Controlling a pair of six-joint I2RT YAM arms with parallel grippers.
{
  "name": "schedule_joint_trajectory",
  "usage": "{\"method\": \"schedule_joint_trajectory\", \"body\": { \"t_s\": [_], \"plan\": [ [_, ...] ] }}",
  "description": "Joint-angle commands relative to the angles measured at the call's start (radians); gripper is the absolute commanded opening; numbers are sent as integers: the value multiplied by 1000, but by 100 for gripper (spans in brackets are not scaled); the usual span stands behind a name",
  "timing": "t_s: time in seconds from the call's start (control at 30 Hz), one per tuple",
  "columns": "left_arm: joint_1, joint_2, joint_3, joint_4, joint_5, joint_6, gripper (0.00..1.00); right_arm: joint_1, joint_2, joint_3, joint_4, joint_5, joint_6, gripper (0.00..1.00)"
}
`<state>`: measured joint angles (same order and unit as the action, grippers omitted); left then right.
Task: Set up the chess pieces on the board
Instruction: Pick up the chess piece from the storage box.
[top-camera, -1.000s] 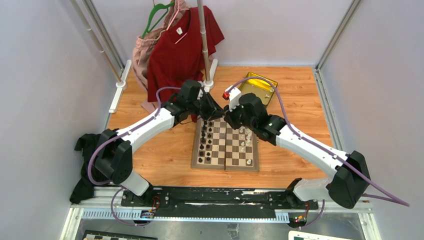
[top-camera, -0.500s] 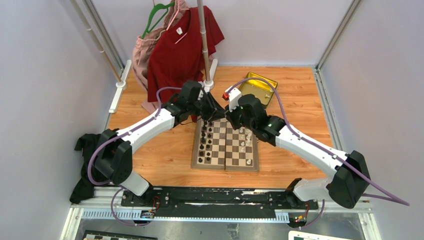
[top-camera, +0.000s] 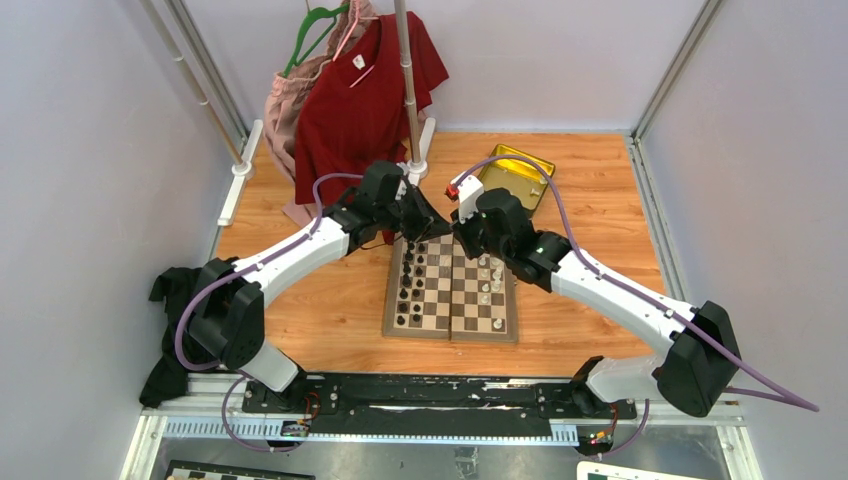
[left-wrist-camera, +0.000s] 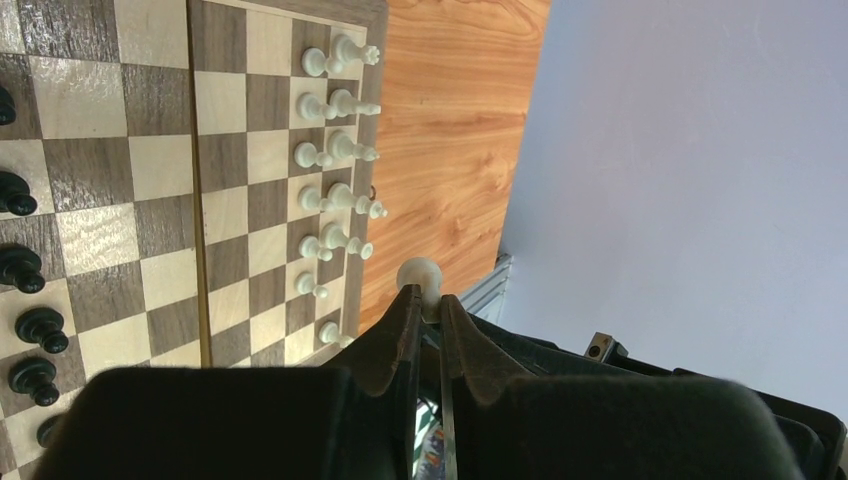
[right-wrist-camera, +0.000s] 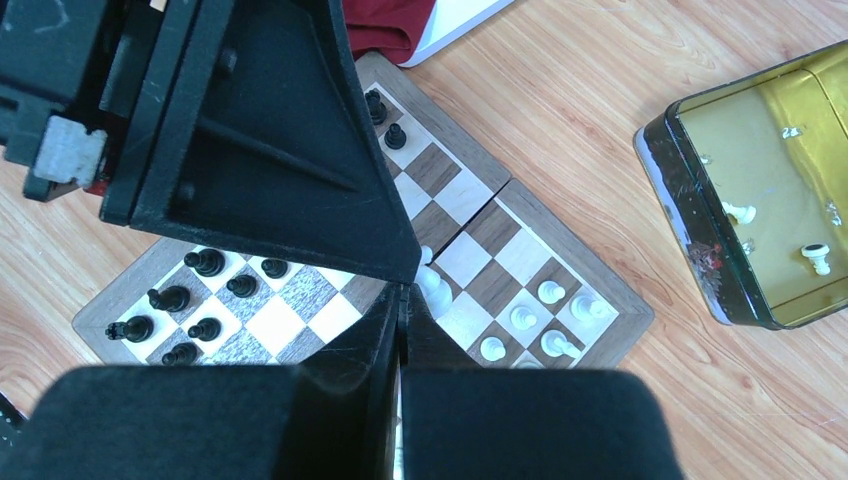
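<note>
Progress: well along; chess pieces (left-wrist-camera: 335, 190) stand in two files along one edge of the board (top-camera: 455, 300), black figures (left-wrist-camera: 20, 265) along the opposite edge.
Outstanding: two white figures (right-wrist-camera: 740, 212) lie in the gold tin (right-wrist-camera: 700, 250); one more is in hand.
Left pincer (left-wrist-camera: 428, 297): narrow, clamped on a white piece (left-wrist-camera: 419, 272) over the board's far edge.
Right pincer (right-wrist-camera: 400, 300): fingers pressed together, nothing visible between them; tips just beside that white piece.
Desk (top-camera: 330, 290): carries board and tin.

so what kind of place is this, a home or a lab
Most likely a robot test cell: wall panels on metal rails enclose a wooden table, two robot arms are mounted at its near edge, and a chessboard, gold tin and hanging red shirt look like props.
</note>
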<state>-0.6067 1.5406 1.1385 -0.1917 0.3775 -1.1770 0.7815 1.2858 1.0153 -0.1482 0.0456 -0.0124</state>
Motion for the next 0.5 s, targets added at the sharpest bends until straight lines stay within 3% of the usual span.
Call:
{"method": "schedule_joint_trajectory", "body": {
  "t_s": [0.0,0.23,0.47],
  "plan": [
    [-19,-5,-10,7,56,11,11,17,-4,7,51,17,-4,0],
    [-20,-7,-14,8,57,17,0,21,-8,15,43,24,-13,0],
    [-19,-4,18,-72,14,97,0,26,-45,24,4,30,-12,0]
  ]
}}
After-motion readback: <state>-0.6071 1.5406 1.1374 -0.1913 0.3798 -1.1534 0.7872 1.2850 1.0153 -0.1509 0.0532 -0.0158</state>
